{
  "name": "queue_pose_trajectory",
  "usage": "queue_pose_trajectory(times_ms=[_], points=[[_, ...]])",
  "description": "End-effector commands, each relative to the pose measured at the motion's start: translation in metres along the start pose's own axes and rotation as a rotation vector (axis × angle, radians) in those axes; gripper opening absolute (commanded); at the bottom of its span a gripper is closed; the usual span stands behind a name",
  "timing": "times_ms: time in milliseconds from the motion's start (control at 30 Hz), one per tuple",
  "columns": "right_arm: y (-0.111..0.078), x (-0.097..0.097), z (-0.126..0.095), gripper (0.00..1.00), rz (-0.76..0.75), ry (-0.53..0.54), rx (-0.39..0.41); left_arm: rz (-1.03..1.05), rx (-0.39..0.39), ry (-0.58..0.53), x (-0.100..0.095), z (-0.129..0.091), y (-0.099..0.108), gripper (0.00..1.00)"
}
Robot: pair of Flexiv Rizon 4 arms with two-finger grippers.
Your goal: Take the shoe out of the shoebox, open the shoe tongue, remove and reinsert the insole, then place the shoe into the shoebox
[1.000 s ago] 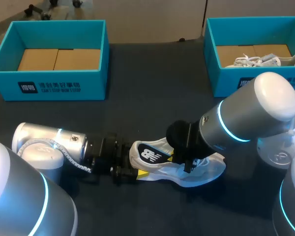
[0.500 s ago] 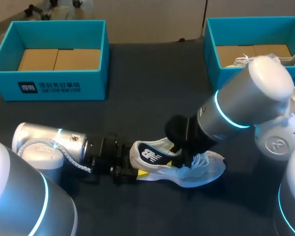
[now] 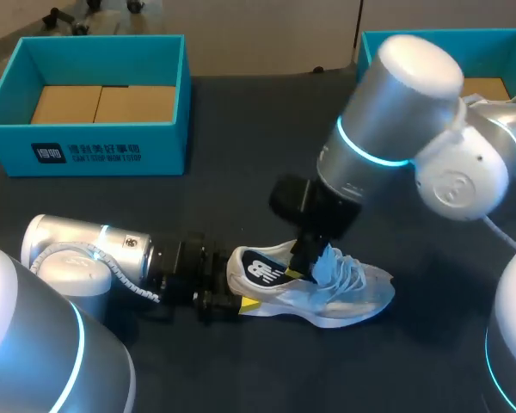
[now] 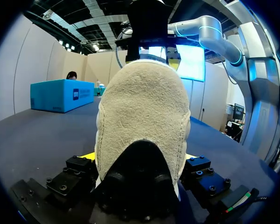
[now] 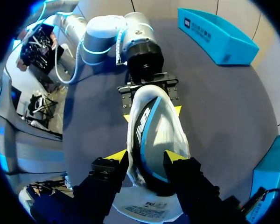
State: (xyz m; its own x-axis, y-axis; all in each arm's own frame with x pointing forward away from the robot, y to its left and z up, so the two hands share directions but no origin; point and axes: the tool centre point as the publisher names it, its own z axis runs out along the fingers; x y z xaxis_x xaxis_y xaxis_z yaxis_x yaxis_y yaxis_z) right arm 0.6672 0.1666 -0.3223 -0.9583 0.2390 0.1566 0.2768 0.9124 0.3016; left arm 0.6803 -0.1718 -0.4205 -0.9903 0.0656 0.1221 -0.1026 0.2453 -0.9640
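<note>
shoe [image 3: 361, 294] is unboxed, sole down on the table [image 3: 241, 172] between our arms. left gripper [image 3: 234, 282] clamps the heel. right gripper [image 3: 312, 262] is part open at the shoe's opening, over the insole [image 3: 329, 268], still flat inside. still to do: pull it clear, reinsert, box the shoe. long axis runs left-right, toe toward our right.

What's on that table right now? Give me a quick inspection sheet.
Surface: dark table, flat.
Job's things: white shoe lying on the table; tongue raised from its opening, insole still inside; left shoebox empty; right shoebox partly behind the right arm.
Clutter: nothing seen.
Grippers: left gripper clamps the shoe's heel; right gripper part open at the shoe's opening.
Cables: pale cable looped along the left arm.
Surroundings: nothing seen reaching over the table.
</note>
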Motion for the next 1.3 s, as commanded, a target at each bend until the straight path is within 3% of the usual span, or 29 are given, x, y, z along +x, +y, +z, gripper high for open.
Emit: queue_pose_trajectory(times_ms=[33, 633, 733, 933, 1000, 1067, 1300], points=[[0.009, -0.005, 0.006, 0.48, 0.008, 0.028, 0.043, -0.001, -0.003, -0.001, -0.001, 0.000, 0.001, 0.00], [0.024, -0.003, 0.004, 0.36, 0.031, 0.086, 0.094, -0.001, -0.003, -0.001, -0.001, 0.000, 0.001, 0.00], [0.024, -0.001, 0.003, 0.29, 0.042, 0.096, 0.097, -0.001, -0.003, -0.001, -0.001, 0.000, 0.001, 0.00], [0.026, 0.005, 0.005, 0.26, 0.046, 0.097, 0.094, -0.001, -0.003, -0.001, -0.001, 0.000, 0.001, 0.00], [0.026, 0.007, 0.006, 0.20, 0.046, 0.094, 0.090, -0.001, -0.003, -0.001, -0.001, 0.000, 0.001, 0.00], [0.026, 0.009, 0.004, 0.02, 0.054, 0.084, 0.087, -0.001, -0.003, -0.001, -0.001, 0.000, 0.001, 0.00], [0.030, 0.016, -0.004, 0.00, 0.054, 0.062, 0.104, -0.001, -0.003, -0.001, -0.001, 0.000, 0.001, 0.00]])
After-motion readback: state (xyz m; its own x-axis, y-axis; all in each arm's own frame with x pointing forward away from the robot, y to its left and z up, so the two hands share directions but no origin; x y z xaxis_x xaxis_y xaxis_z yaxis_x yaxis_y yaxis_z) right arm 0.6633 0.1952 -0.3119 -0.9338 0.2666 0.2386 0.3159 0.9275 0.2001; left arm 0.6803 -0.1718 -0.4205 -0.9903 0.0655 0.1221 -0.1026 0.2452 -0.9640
